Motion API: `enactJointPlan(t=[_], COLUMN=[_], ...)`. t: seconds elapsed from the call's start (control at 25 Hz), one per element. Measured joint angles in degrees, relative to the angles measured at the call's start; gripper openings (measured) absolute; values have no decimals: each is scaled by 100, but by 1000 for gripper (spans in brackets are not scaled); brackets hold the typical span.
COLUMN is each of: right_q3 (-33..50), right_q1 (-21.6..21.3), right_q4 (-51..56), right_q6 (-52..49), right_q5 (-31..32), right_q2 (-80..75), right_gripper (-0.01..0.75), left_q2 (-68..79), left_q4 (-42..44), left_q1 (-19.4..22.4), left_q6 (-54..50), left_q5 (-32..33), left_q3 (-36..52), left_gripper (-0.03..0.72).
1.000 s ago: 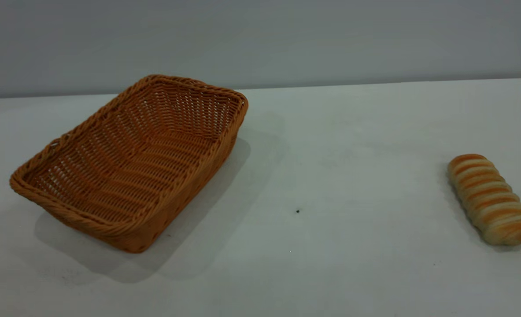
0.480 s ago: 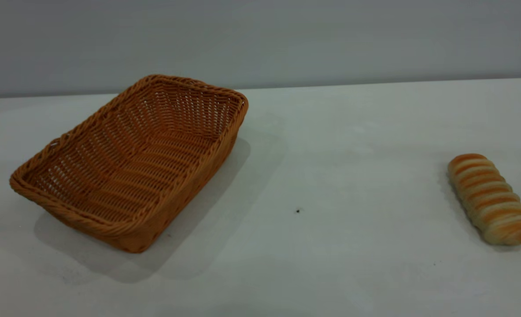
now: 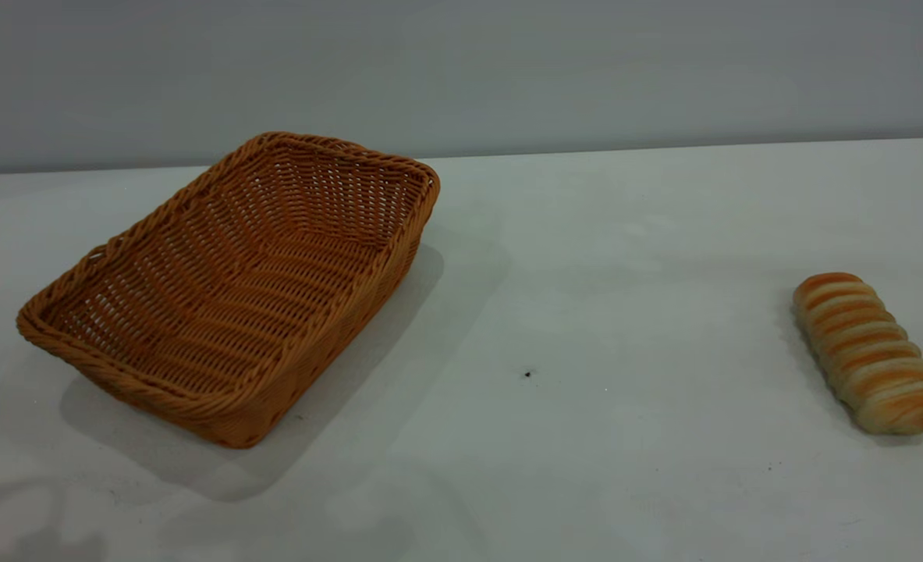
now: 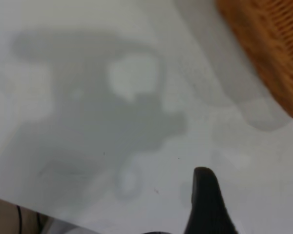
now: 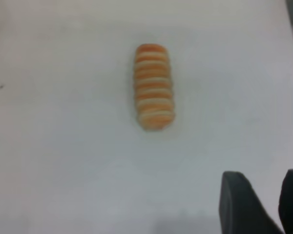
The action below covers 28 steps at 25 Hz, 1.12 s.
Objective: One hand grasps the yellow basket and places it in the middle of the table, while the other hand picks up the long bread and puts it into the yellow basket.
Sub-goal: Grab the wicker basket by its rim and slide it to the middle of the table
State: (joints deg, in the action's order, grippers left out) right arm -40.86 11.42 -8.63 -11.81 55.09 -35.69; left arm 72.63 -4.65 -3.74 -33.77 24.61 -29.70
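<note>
From outside, neither of my arms shows: the yellow basket (image 3: 231, 293) sits empty at the worktop's (image 3: 586, 312) left, stiff and light I judge, best pinched at its braided rim, with the long bread (image 3: 869, 351) well apart at the right. My left wrist shows one dark finger near the basket's wall (image 4: 268, 53); whether those fingers are parted, I cannot tell. My right wrist shows two fingers (image 5: 241, 204) apart and empty, short of the bread (image 5: 154, 87), probably soft, so grip gently across its middle.

Table (image 3: 625, 234): basket (image 3: 235, 289) on left, bread (image 3: 869, 351) far right, well apart.
</note>
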Motion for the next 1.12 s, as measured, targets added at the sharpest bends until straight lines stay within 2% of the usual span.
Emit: enactJointPlan(t=[0.4,0.6,1.12], right_q3=[0,0,0], right_q1=[0,0,0], right_q4=[619,636,636], right_q6=[305,326,355], right_q5=[-68,-265,-690], right_q2=[-7,-55,-786], right_gripper=[238,238,238], left_q2=[1392,1981,2936], left_q4=[-307,-654,-734], left_q1=[0,0,0], left_q6=[-755,-768,-746], left_q5=[-1236,-1270,-1118], left_q3=[-173,-694,-1516], left_gripper=[518,518,518])
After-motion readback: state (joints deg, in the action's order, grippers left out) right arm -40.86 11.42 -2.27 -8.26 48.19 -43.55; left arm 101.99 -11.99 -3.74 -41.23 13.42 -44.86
